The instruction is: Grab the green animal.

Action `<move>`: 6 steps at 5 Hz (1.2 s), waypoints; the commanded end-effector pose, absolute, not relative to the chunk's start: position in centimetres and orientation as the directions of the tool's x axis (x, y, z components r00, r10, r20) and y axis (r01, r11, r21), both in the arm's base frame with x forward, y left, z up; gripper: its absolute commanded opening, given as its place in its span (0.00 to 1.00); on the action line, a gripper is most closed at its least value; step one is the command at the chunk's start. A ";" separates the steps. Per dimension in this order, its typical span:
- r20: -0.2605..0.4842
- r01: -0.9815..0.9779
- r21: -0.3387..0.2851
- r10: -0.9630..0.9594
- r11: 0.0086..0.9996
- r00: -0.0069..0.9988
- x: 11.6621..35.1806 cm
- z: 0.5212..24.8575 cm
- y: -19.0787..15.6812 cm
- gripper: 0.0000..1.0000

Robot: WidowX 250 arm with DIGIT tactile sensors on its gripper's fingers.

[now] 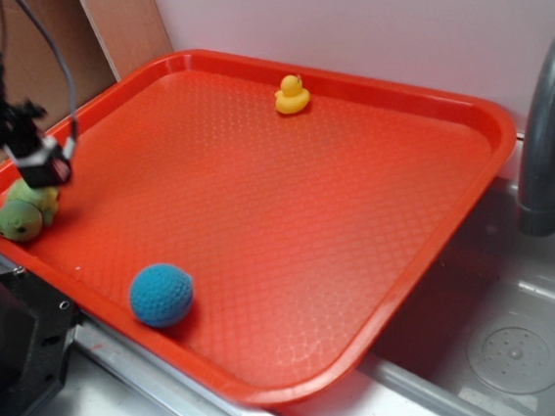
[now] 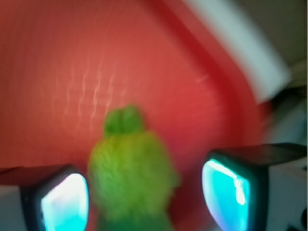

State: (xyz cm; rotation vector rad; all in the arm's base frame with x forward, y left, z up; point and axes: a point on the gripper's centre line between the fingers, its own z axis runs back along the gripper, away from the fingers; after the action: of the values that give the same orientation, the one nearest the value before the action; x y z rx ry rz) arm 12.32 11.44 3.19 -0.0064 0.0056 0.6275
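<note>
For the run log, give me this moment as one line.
target: green animal, left edge of red tray | gripper: open, fingers either side, not touching | others: yellow duck, blue ball apart | stage: pre-grasp

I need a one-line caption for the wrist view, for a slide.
Wrist view, blurred: open claw straddling the green plush turtle on the red tray.

The arm reaches in from the far left of the scene, dark and trailing cables, with its wrist angled downward. The gripper (image 1: 29, 178) hangs low at the left edge, just above the turtle (image 1: 22, 213). In the blurred wrist view its jaws stand apart, one fingertip (image 2: 65, 202) on each side of the turtle (image 2: 130, 178), not pressed against it.
</note>
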 end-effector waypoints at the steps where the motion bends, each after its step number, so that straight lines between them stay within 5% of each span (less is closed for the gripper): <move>1: -0.035 -0.523 -0.010 0.522 0.852 0.852 12.5 1.1 9.8 0.00; 2: -0.028 -0.550 0.017 0.550 0.835 0.835 12.8 2.9 9.8 0.00; 4: 0.069 -0.485 0.058 0.482 0.872 0.874 15.8 12.9 6.7 0.00; 5: 0.090 -0.429 0.058 0.423 0.901 0.902 16.8 16.1 5.1 0.00; 6: 0.111 -0.281 -0.060 0.287 0.958 0.952 17.9 16.9 2.8 0.00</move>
State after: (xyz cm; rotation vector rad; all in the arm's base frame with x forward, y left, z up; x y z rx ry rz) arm 18.25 2.18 15.40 -0.0319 -0.0646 0.3055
